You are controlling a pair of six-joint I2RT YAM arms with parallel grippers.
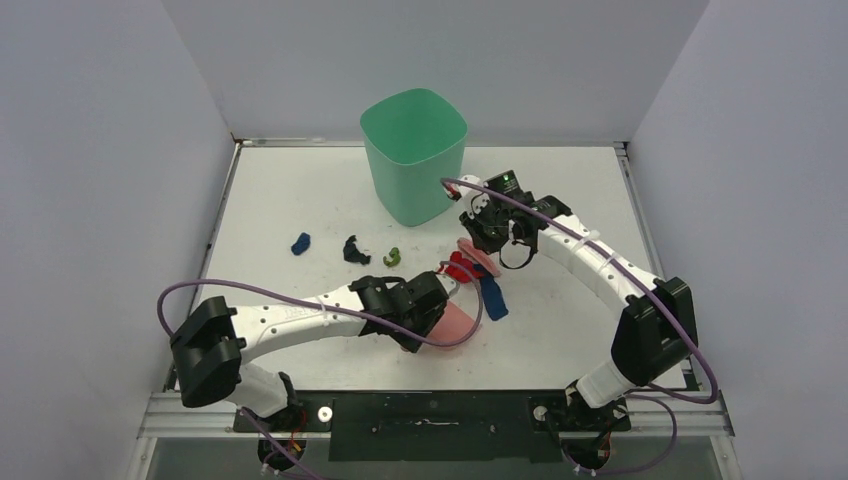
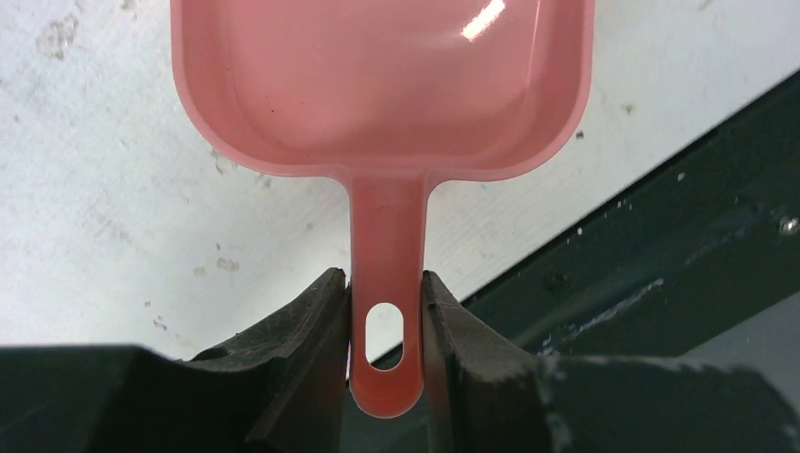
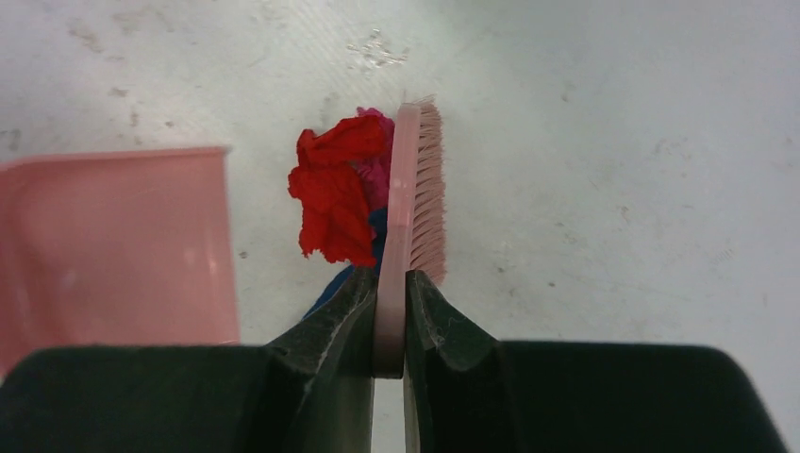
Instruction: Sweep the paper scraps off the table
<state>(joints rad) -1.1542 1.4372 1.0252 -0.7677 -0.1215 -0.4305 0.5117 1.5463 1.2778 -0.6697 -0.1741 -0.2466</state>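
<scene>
My left gripper [image 1: 418, 318] [image 2: 385, 278] is shut on the handle of a pink dustpan [image 1: 455, 322] [image 2: 382, 85], which lies low over the white table [image 1: 290, 190] near its front edge. The pan looks empty. My right gripper [image 1: 490, 240] [image 3: 391, 274] is shut on a pink hand brush [image 1: 478, 255] [image 3: 415, 189]. Red paper scraps [image 1: 460, 268] [image 3: 330, 193], with magenta [image 3: 375, 179] and a dark blue strip [image 1: 493, 297], lie against the brush's smooth back, between it and the dustpan [image 3: 113, 245]. Further left lie a dark blue scrap [image 1: 300, 242], a black one [image 1: 353, 250] and a green one [image 1: 392, 256].
A tall green bin [image 1: 415, 155] stands at the back middle of the table, just left of my right wrist. Pale grey walls close in the table on three sides. A metal rail [image 1: 430, 410] runs along the front edge.
</scene>
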